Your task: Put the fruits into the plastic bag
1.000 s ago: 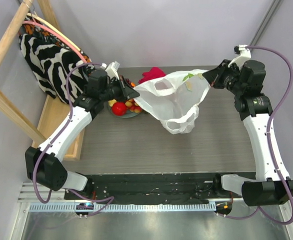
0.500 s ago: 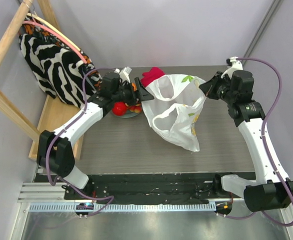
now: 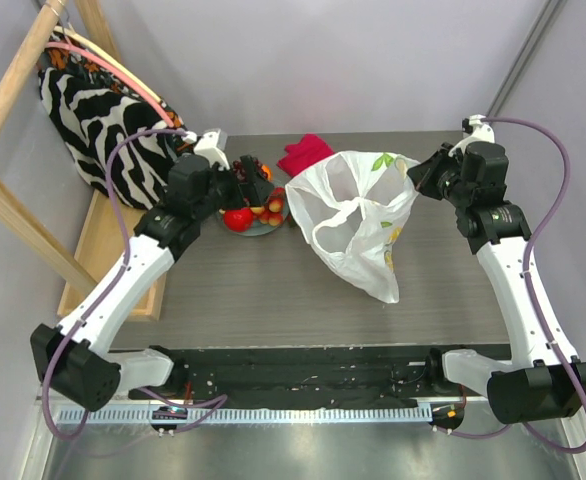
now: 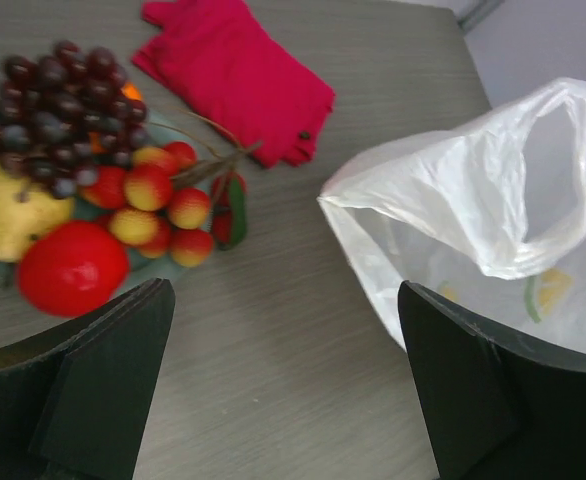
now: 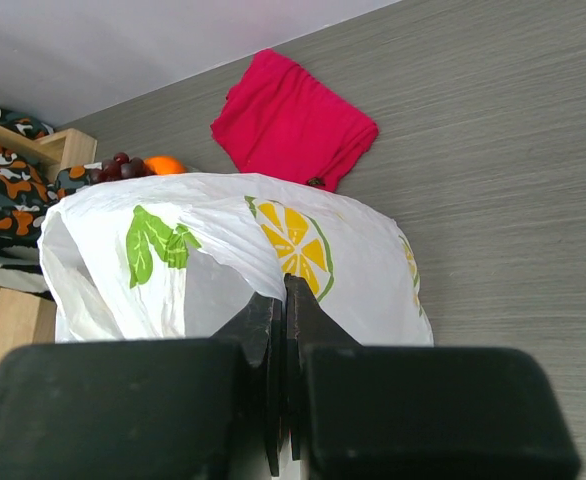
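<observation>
Right gripper clamped on plastic bag rim, lifting it so mouth gapes toward fruit side. Bag bottom rests on table, near plate. Left gripper spread wide, empty, hovering over plate. All visible fruits on plate: grape bunch, orange, red apple, yellow fruit, red-yellow cluster. Red cloth behind, irrelevant. Likely next: first pick.

Left arm links: white shells, black joints.
Right arm links: white shells, black joints.
Cables: thin, purple.
Left gripper fingers: matte black, broad, flat.
Right gripper fingers: matte black, wedge-tipped.
</observation>
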Controlling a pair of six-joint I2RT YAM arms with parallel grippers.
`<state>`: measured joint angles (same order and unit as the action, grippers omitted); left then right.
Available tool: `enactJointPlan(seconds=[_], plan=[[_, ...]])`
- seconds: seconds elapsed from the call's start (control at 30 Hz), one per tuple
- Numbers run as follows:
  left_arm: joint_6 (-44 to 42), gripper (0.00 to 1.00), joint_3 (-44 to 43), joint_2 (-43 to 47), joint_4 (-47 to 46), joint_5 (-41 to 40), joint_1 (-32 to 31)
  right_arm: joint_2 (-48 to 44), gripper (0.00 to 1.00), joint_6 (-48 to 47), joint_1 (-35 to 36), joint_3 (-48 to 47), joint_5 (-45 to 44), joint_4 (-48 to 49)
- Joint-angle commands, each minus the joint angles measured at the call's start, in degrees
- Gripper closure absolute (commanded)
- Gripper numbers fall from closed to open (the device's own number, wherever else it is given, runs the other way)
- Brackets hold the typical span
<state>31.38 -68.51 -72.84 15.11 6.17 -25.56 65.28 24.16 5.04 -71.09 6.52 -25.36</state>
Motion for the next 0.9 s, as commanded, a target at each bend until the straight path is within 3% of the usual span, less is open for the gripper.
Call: enactJointPlan(seconds=[0.0,0.23,0.87], plan=[[-10.19,0.0,-0.04,2.88,5.36,-10.74,2.35,-0.06,0.99,0.62,0.06,-0.63,-0.99,1.98],[-16.25,0.01,-7.24,-4.22,8.71,-14.0,2.45,0.03,0.99,1.76,0.06,0.42,0.16,2.6],[-18.54,0.24,-36.94,-37.61,11.16,-19.71,3.24,0.11,0.99,4.75,0.06,1.57,2.09,5.23]])
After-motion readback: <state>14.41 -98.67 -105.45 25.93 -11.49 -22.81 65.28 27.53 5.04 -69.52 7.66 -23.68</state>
